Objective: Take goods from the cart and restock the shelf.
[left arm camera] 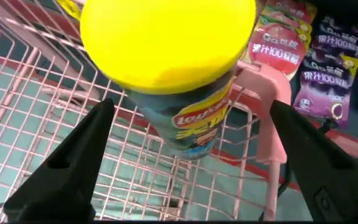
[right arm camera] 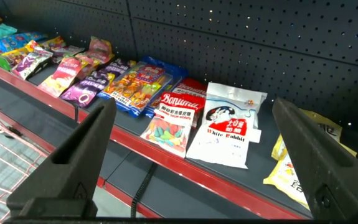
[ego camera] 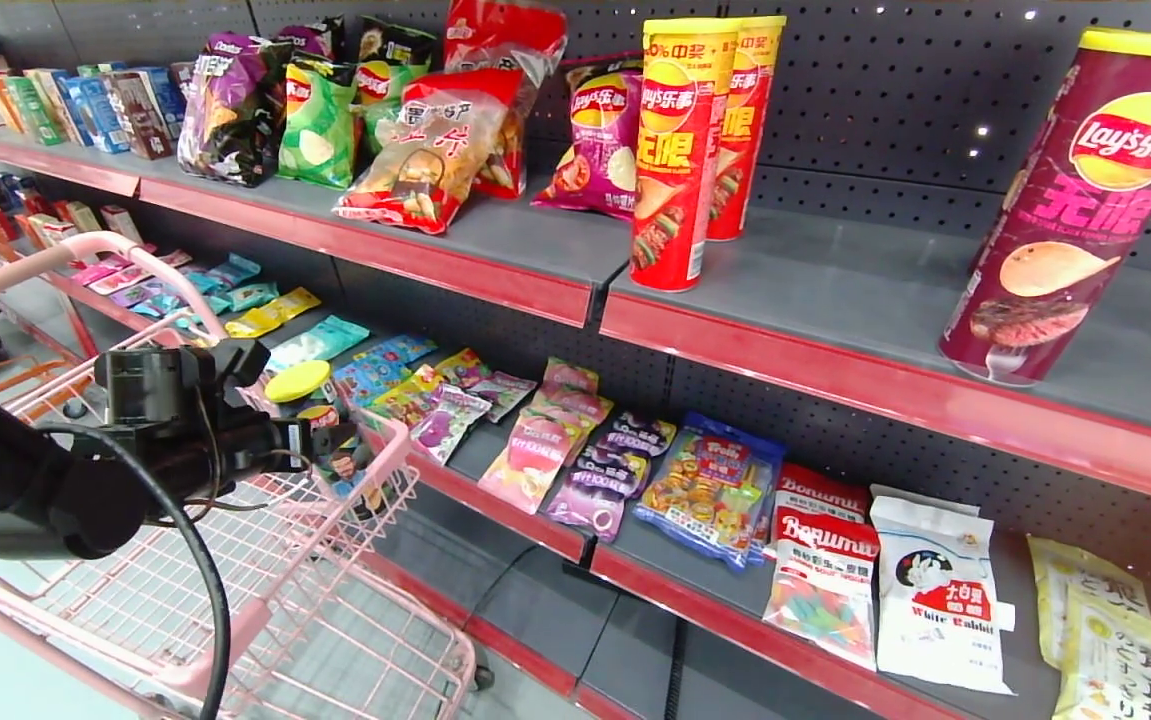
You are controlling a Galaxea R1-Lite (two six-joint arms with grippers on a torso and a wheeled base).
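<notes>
Standing in the cart (ego camera: 397,447), the yellow-lidded can (left arm camera: 166,43) sits between the wide-open jaws of the left pincer (left arm camera: 191,106).

The location is presenting as a retail shop. Two tiers of shelf (ego camera: 835,280) with red edge strips (ego camera: 495,283) are running along a pegboard (ego camera: 885,90) back wall. Packaged snacks are standing and lying in rows by type: cans (ego camera: 680,150), chip bags (ego camera: 320,120) and boxes (ego camera: 95,105) on the upper tier, candy bags (ego camera: 705,490) on the lower tier. A pink wire cart (ego camera: 395,470) is standing in the aisle, just beside the lower tier.
</notes>
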